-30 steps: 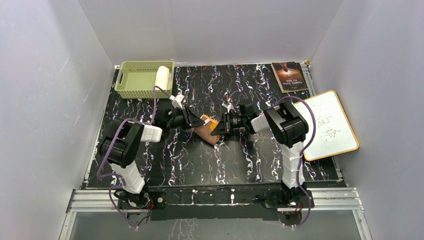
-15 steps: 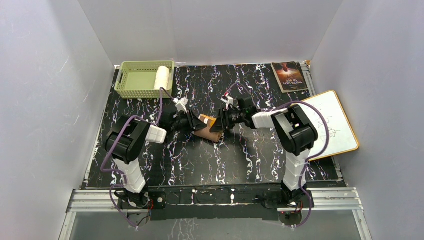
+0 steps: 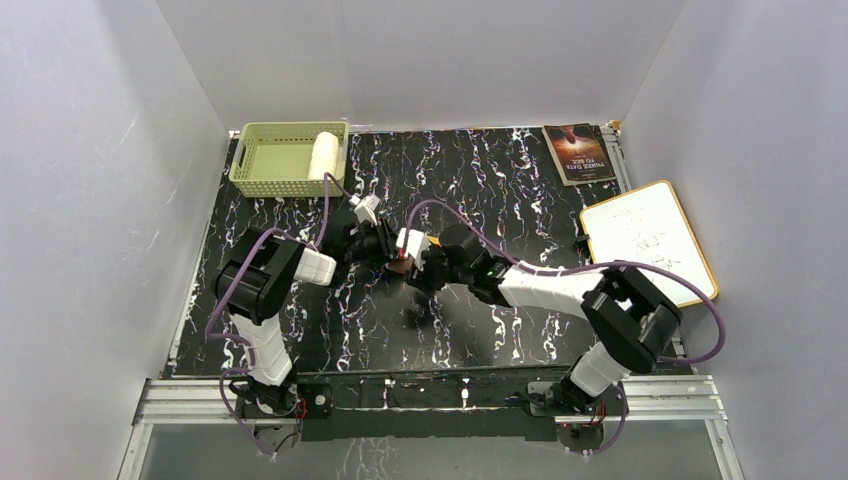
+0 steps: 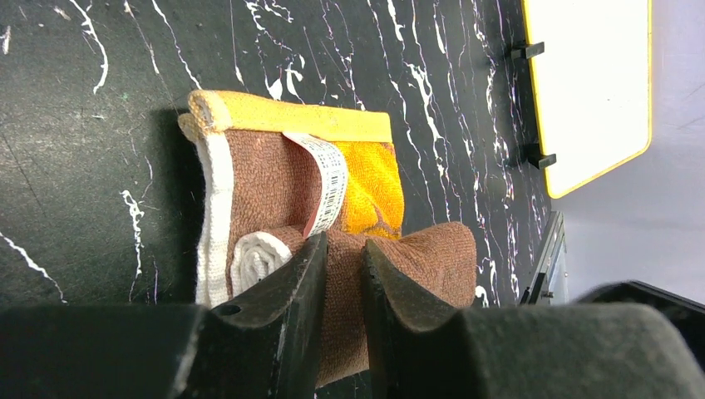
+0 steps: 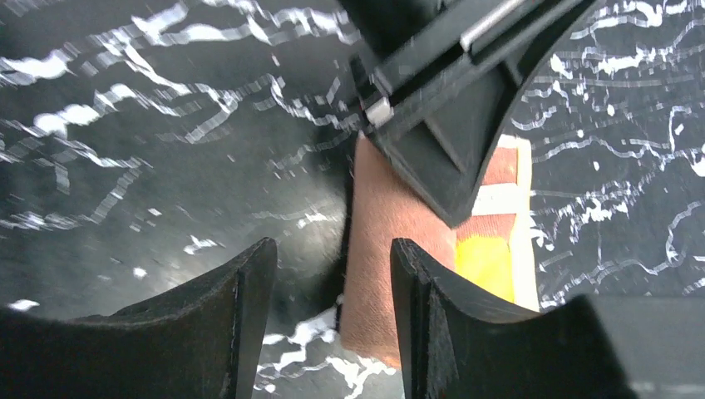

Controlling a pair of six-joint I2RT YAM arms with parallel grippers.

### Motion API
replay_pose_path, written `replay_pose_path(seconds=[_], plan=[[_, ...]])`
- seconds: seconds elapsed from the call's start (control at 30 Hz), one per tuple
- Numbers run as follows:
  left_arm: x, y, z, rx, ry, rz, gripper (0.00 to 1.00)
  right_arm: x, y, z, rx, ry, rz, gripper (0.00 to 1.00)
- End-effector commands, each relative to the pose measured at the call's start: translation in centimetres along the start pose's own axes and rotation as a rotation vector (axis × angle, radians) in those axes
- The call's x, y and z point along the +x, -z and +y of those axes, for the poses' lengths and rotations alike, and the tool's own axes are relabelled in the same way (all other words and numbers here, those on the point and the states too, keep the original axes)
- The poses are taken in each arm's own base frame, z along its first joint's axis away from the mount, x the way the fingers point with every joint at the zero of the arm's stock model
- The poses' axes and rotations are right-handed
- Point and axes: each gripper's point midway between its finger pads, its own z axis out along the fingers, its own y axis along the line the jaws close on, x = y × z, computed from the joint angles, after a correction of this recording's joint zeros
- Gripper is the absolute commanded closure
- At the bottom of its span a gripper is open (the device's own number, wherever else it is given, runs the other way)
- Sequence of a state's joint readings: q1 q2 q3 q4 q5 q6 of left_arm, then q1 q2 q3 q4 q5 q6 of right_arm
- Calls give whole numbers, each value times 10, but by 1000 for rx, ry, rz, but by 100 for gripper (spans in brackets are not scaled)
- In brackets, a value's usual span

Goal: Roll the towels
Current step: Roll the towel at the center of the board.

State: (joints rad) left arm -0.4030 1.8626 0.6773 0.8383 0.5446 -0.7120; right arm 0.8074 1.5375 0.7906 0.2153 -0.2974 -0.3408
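Observation:
The orange-yellow towel [image 4: 366, 179] lies mid-table, partly rolled into a brown roll [image 4: 416, 258] with a white barcode tag across it. Only a sliver of it shows between the grippers in the top view [image 3: 430, 241]. My left gripper [image 4: 342, 245] is shut on the brown roll near its end. My right gripper [image 5: 332, 258] is open just above the table, with the roll's other end [image 5: 378, 224] at its right finger and no grip on it. In the top view the left gripper [image 3: 385, 243] and right gripper [image 3: 412, 268] meet over the towel. The cream-white towel [image 3: 323, 153] lies rolled in the basket.
A pale green slotted basket [image 3: 280, 187] stands at the back left. A book [image 3: 578, 152] lies at the back right. A whiteboard [image 3: 645, 245] lies at the right edge and also shows in the left wrist view [image 4: 582, 83]. My right arm stretches low across the table's middle.
My right arm has risen a little, its gripper staying by the towel. The left gripper has stayed on the roll. The whiteboard has stayed in place.

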Motion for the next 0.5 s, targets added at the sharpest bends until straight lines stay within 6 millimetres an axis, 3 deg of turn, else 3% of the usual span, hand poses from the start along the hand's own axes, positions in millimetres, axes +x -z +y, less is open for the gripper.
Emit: replay_pose_path(seconds=[0.0,0.23,0.47], plan=[[32,-1,29,-101,12,87,78,26,-3,-30,133,203,146,50],[34,-2,30,-98,7,101,78,55,-6,-37,221,314,281,46],[36,-4,22,-52,4,124,78,82,-8,-38,284,327,364,50]])
